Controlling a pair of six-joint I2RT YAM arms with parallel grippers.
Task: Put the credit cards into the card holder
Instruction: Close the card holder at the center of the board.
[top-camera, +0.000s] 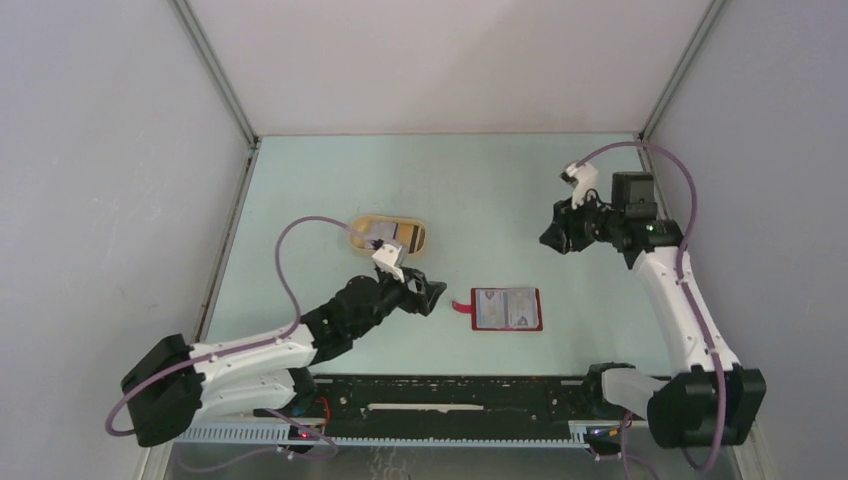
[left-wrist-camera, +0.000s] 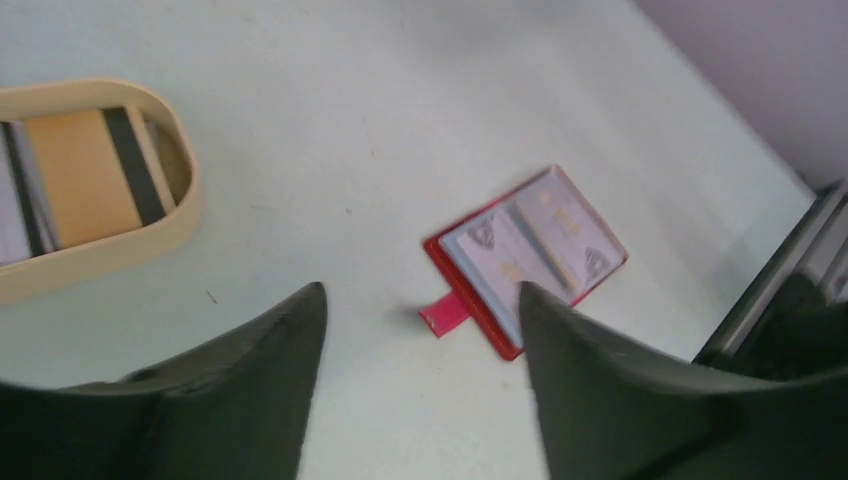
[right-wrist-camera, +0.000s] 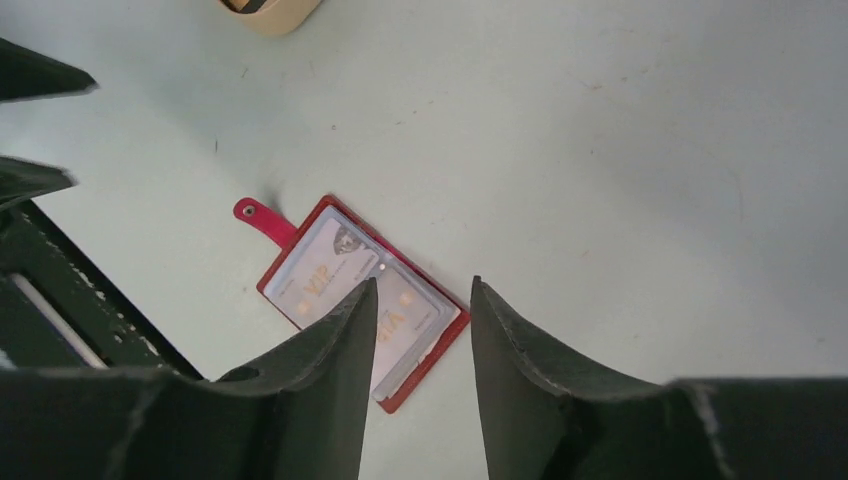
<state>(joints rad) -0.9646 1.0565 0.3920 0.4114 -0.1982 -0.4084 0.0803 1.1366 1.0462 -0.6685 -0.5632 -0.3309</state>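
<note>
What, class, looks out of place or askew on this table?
Nothing stands out: the red folding card holder lies open and flat, and the striped plastic cards sit inside the tan oval dish.

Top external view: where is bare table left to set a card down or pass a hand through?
Bare: the far strip of table beyond the dish; the patch between the card holder and the right arm. Crowded: the gap between dish and card holder, where the left end effector hangs.

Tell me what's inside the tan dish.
In the tan dish: an orange-yellow card with a dark stripe, beside a pale striped card. Whatever lies under them is covered.
</note>
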